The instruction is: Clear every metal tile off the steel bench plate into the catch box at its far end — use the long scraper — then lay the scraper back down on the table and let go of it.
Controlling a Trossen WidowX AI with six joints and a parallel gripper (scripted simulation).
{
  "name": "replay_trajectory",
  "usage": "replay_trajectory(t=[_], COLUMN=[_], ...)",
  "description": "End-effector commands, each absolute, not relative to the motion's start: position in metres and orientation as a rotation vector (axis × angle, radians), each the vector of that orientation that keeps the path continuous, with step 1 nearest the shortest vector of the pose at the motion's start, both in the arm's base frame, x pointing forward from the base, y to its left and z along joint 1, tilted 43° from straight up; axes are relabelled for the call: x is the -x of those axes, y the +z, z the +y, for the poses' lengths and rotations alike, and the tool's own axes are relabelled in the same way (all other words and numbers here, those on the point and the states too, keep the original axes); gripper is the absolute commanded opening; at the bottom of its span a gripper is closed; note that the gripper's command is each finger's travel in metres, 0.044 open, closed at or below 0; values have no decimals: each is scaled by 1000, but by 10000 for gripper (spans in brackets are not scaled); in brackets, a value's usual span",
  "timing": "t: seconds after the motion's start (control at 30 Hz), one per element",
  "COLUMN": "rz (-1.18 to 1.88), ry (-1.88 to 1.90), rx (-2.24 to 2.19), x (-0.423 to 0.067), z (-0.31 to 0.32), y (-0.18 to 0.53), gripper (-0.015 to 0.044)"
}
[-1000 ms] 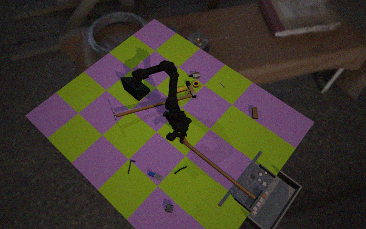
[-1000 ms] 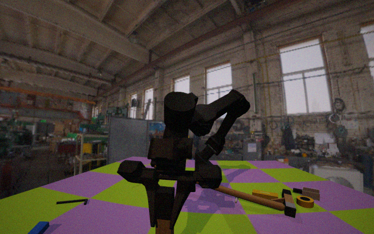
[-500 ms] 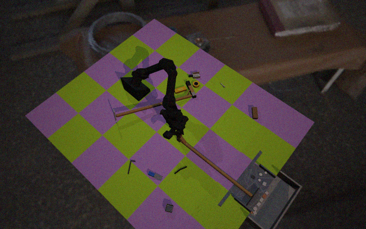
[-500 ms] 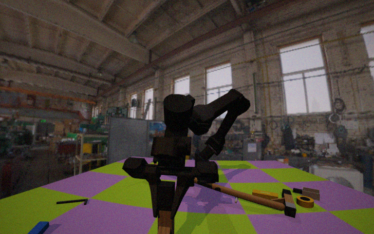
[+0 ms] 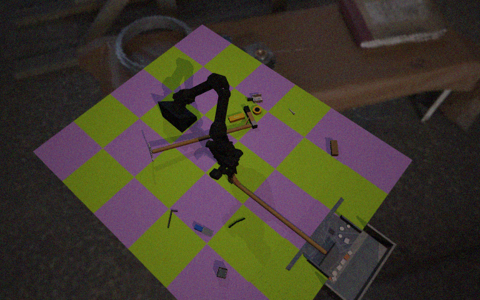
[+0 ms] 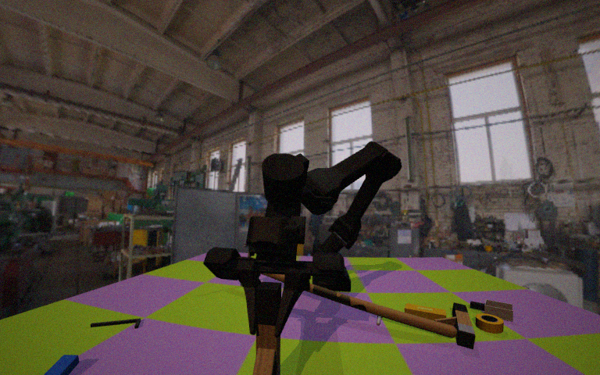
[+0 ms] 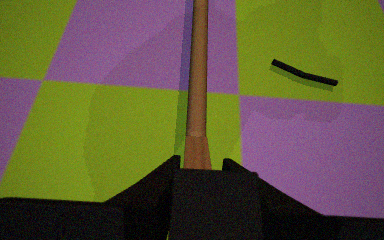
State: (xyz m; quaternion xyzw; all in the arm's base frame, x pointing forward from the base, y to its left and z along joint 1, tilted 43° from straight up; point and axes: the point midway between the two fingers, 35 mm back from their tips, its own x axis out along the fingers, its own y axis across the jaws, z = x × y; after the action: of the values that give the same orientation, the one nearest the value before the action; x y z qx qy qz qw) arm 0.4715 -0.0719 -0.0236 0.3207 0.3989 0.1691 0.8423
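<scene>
My gripper [image 5: 230,175] [image 6: 268,309] [image 7: 201,163] is shut on the near end of the long scraper's wooden handle [image 5: 279,215] [image 6: 265,349] [image 7: 197,75]. The handle runs out low over the table to the steel bench plate [image 5: 322,233] at the table's corner. Its far end [image 5: 324,252] rests on the plate. Several small light metal tiles [image 5: 340,235] lie on the plate beyond it, and more [image 5: 342,261] lie towards the grey catch box [image 5: 389,242]. A long grey bar [image 5: 295,259] lies across the plate's near end.
A second long wooden-handled tool [image 5: 177,143] [image 6: 384,312] lies behind the arm. Beside it are a mallet [image 5: 250,116] [image 6: 462,329], a tape roll [image 5: 257,110] [image 6: 488,323] and an orange block [image 5: 236,117]. A black strip [image 5: 236,222] [image 7: 304,73], a blue block [image 5: 201,229] and a hex key [image 5: 170,216] lie near the front.
</scene>
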Motion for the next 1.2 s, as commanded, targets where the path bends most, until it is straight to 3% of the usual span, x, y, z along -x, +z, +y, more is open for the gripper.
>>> replay_trajectory(t=[0.0, 1.17], rz=[832, 833], ry=[349, 345], rx=[-675, -675], x=[-466, -410], z=[-78, -83], y=[-21, -27], gripper=[0, 0])
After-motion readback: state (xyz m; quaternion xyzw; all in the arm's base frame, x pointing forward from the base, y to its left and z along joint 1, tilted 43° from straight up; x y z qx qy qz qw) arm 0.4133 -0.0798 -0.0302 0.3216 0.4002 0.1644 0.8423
